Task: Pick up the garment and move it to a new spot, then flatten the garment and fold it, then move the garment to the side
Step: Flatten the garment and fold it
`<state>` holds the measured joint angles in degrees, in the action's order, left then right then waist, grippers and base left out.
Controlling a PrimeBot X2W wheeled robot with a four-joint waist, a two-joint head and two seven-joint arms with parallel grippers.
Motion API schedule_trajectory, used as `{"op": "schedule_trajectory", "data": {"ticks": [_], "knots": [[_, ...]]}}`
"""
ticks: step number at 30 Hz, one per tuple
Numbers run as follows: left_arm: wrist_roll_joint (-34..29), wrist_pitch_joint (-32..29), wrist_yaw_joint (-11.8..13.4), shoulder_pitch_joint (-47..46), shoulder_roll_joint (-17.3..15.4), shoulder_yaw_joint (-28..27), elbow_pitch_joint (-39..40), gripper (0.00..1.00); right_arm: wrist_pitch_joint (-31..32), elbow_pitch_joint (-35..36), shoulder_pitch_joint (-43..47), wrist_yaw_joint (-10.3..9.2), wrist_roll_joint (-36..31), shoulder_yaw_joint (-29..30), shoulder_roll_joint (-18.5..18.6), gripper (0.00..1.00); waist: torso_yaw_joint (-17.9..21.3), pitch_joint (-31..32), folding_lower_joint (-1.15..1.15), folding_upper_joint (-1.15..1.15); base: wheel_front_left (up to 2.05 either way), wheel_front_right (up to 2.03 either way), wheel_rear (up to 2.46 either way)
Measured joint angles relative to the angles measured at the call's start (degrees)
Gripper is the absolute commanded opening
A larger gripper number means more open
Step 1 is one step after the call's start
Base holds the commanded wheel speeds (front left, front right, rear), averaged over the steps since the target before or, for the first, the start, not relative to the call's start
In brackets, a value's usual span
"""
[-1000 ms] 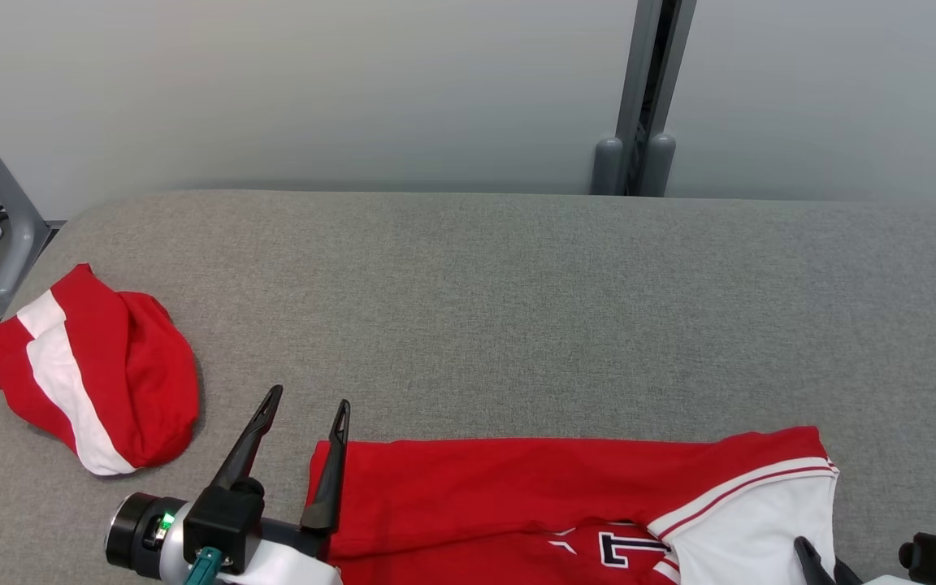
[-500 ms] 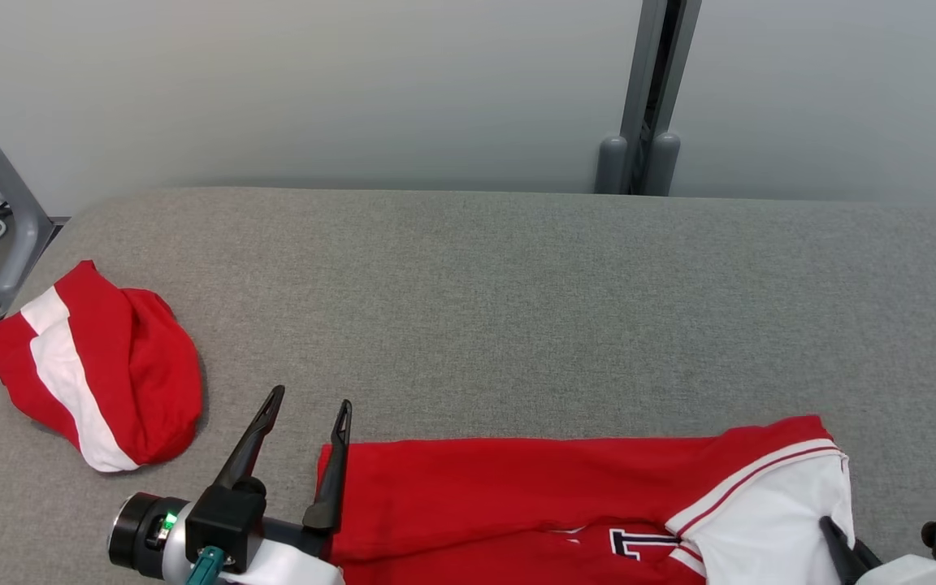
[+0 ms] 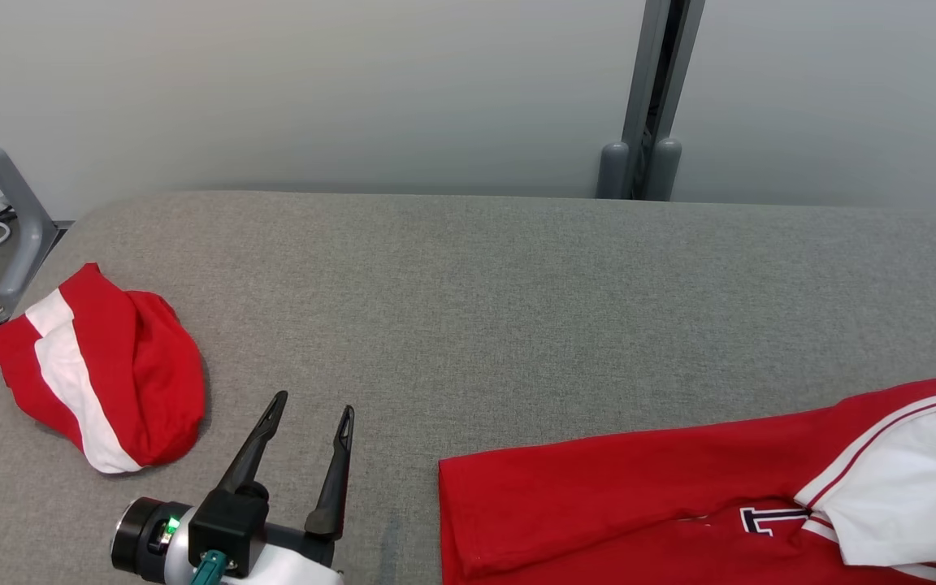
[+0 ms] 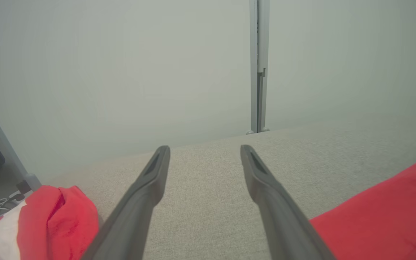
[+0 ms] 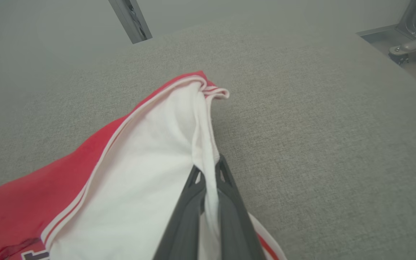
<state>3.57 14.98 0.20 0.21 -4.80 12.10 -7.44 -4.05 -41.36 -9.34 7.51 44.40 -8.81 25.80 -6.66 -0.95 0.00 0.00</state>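
Here, the garment [image 3: 639, 487], a red jersey with a white sleeve [image 5: 146, 155], lies stretched along the near edge of the grey table [image 3: 517, 309], toward the robot's right side. Its near part runs out of the head view, so I cannot say for sure how many layers it has.

The right gripper [image 5: 208, 167] is pinched tight on the edge of the white sleeve, and the thin cloth passes between its two fingers. I judge the step in hand to be carrying or dragging the garment to another spot. To do this well, the pull should be low and even. Only one small edge is held, so a quick tug could slip the cloth out or open the layers. The red part should slide flat behind the sleeve and not bunch.

The right arm comes in low from the near right, with its fingers pointing along the table. The left gripper [image 3: 313, 403] hovers wide open over bare table, clearly apart from the garment and holding nothing. A second red and white bundle [image 3: 110, 366] rests well apart at the far left.
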Motion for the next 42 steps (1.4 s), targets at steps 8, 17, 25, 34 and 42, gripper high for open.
{"op": "schedule_trajectory", "data": {"ticks": [8, 17, 25, 34, 42], "knots": [[-0.14, 0.01, -0.22, 0.73, 0.23, -0.16, -0.25, 1.0, 2.71, 2.37, -0.81, -0.01, 0.64, -2.34, 1.01, 0.0, 0.87, 1.43, 0.0, 0.0, 0.0, 0.0, 0.0], [-0.13, 0.01, -0.21, 1.77, 0.73, -0.11, -0.49, 1.0, 9.5, 15.0, 2.16, -0.02, 6.33, -4.7, -1.35, 0.0, 2.18, 3.0, 0.0, 0.0, 0.0, 0.0, 0.0], [0.03, 0.0, -0.15, 1.99, 1.19, -0.44, -0.37, 1.0, 17.88, 26.73, 7.48, -0.02, 8.04, -1.16, -6.7, 0.0, 2.67, 3.91, 0.0, 0.0, 0.0, 0.0, 0.0], [0.1, 0.01, -0.14, 2.05, 1.55, -0.75, -0.26, 1.0, 25.39, 36.0, 13.46, -0.03, 7.23, 3.61, -19.37, 0.0, 2.01, 3.84, 0.0, 0.0, 0.0, 0.0, 0.0], [0.26, 0.01, -0.26, 2.04, 1.67, -1.02, -0.44, 1.0, 27.07, 38.64, 15.83, -0.03, 12.77, 3.42, -22.79, 0.0, 0.53, 3.27, 0.0, 0.0, 0.0, 0.0, 0.0]]}}
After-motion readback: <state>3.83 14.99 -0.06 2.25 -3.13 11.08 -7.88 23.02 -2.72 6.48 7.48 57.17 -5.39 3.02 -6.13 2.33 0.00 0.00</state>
